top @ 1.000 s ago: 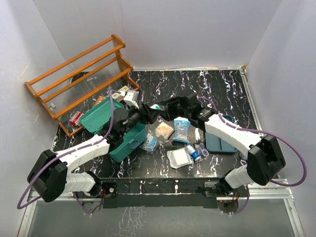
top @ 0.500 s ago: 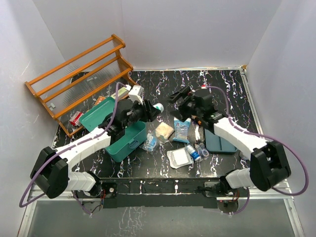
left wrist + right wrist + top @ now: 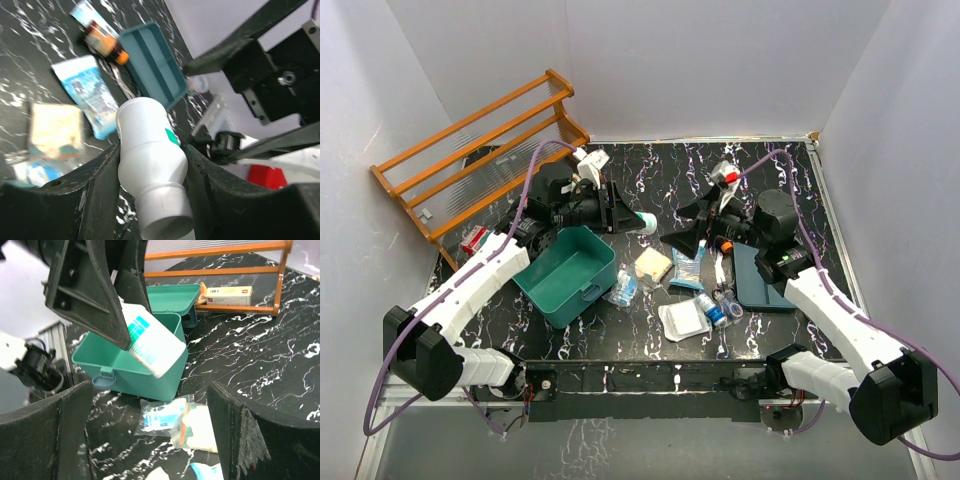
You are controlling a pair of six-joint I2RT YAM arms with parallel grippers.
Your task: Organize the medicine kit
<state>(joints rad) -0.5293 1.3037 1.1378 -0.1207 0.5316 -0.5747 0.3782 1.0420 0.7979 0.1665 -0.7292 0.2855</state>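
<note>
Left claw [image 3: 617, 211]: clamped on the white bottle [image 3: 150, 155].
Right claw [image 3: 688, 228]: apart, empty.
Next move: bring right claw to the bottle in mid-air, close it on the bottle as the left claw lets go.
</note>
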